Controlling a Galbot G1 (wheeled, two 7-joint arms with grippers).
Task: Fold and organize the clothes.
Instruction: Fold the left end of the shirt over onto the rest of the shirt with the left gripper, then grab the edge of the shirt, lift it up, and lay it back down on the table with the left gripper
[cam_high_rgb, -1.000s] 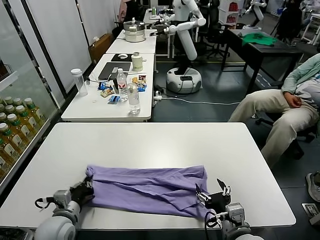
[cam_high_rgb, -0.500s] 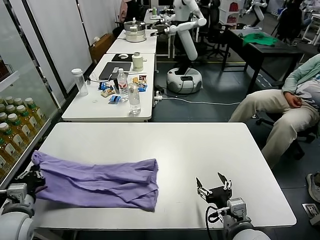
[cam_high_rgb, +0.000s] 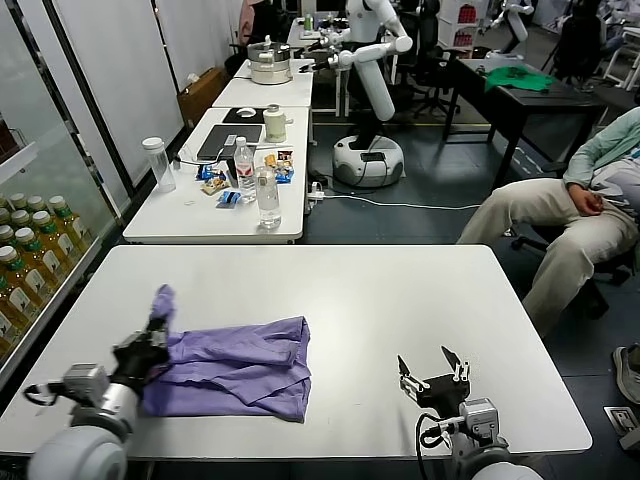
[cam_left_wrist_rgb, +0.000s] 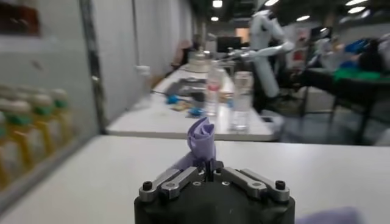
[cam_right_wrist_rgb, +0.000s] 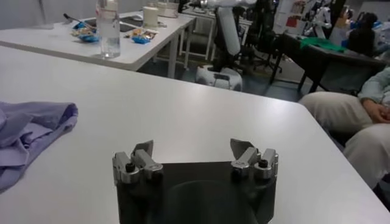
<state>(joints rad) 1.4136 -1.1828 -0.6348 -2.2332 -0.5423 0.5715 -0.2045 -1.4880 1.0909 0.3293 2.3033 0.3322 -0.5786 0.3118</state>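
The lavender-purple thin T-shirt (cam_high_rgb: 235, 365) is bunched near the white table's (cam_high_rgb: 400, 300) front-left corner, roughly folded; tidying remains. A corner is pinched by the left gripper (cam_high_rgb: 152, 343); the right gripper (cam_high_rgb: 433, 368) waits wide open, empty.

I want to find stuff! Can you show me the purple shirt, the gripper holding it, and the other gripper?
purple shirt (cam_high_rgb: 240, 365): head view, middle of the bunched fabric.
left gripper (cam_high_rgb: 150, 345): head view, fingertips pinching the shirt's raised corner.
right gripper (cam_high_rgb: 433, 365): head view, gap between its open fingertips.
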